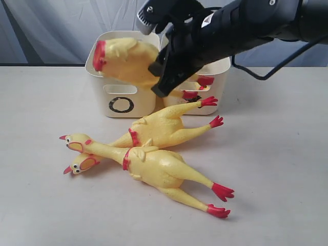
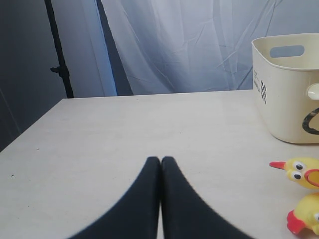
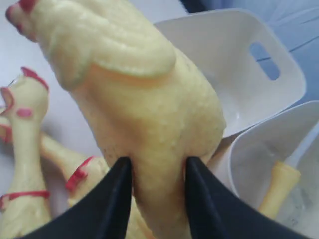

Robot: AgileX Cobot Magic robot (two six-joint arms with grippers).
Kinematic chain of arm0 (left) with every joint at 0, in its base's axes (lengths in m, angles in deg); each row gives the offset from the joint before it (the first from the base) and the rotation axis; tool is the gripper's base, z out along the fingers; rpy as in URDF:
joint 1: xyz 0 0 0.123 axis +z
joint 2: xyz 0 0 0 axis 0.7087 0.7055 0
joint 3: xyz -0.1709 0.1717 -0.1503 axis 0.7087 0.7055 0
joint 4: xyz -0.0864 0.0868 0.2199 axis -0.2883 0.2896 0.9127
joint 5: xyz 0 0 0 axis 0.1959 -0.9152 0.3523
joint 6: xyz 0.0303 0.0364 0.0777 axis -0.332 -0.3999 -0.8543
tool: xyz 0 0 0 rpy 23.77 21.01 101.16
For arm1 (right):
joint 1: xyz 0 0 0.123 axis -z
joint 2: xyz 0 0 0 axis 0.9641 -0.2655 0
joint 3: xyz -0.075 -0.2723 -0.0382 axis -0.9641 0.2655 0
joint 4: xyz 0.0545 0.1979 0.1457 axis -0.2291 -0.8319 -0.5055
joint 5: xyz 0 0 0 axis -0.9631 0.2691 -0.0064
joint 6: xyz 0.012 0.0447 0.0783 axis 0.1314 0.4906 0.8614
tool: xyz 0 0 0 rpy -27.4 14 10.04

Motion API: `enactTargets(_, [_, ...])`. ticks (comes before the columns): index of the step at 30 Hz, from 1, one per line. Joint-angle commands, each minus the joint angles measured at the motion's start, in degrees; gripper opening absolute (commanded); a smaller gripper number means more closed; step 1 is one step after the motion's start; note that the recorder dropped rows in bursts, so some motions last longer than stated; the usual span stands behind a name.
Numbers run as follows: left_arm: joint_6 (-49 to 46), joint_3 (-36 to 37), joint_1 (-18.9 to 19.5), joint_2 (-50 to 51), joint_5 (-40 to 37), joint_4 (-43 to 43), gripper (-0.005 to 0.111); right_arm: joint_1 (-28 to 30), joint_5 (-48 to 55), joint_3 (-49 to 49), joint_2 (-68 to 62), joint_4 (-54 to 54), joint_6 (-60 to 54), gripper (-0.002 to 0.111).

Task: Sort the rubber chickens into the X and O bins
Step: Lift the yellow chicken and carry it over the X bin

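Right gripper (image 3: 155,172) clamping chicken (image 1: 128,59) by body, holding it up in front of O bin (image 1: 120,97). Two more chickens (image 1: 159,166) lying crossed on table (image 1: 277,169) in front of bins. Left gripper (image 2: 160,164) closed, empty, held still well above table.

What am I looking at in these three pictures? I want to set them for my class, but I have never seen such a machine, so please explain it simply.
It is a robot with two arms, each ending in a two-fingered gripper. One picture is taken from a camera off the arms; the other two come from cameras on the wrists. The right gripper is shut on a rubber chicken, holding it up in front of the O bin; its wrist view shows the black fingers squeezing the yellow body. A second bin stands beside it, with chicken feet showing; its mark is hidden. Two more chickens lie crossed on the pale table. The left gripper is shut and empty, well above the table.
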Motion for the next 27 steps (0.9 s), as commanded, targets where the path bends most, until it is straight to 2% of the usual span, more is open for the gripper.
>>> enactTargets(1, [0.01, 0.13, -0.27, -0.26, 0.43, 0.0, 0.0, -0.05, -10.46, -0.05, 0.74, -3.48, 0.59, -0.001])
enactTargets(6, [0.01, 0.13, -0.27, -0.26, 0.43, 0.0, 0.0, 0.17, -22.93, -0.05, 0.13, -8.56, 0.59, -0.001])
enactTargets(17, [0.01, 0.13, -0.27, -0.26, 0.43, 0.0, 0.0, 0.29, -51.58, -0.05, -6.28, -27.45, 0.59, -0.001])
enactTargets(21, [0.01, 0.13, -0.27, -0.26, 0.43, 0.0, 0.0, 0.66, -55.32, -0.05, -9.74, -27.59, 1.4, -0.001])
enactTargets(27, [0.01, 0.13, -0.27, -0.26, 0.43, 0.0, 0.0, 2.49, -57.28, -0.16, -14.26, -27.59, 11.16, -0.001])
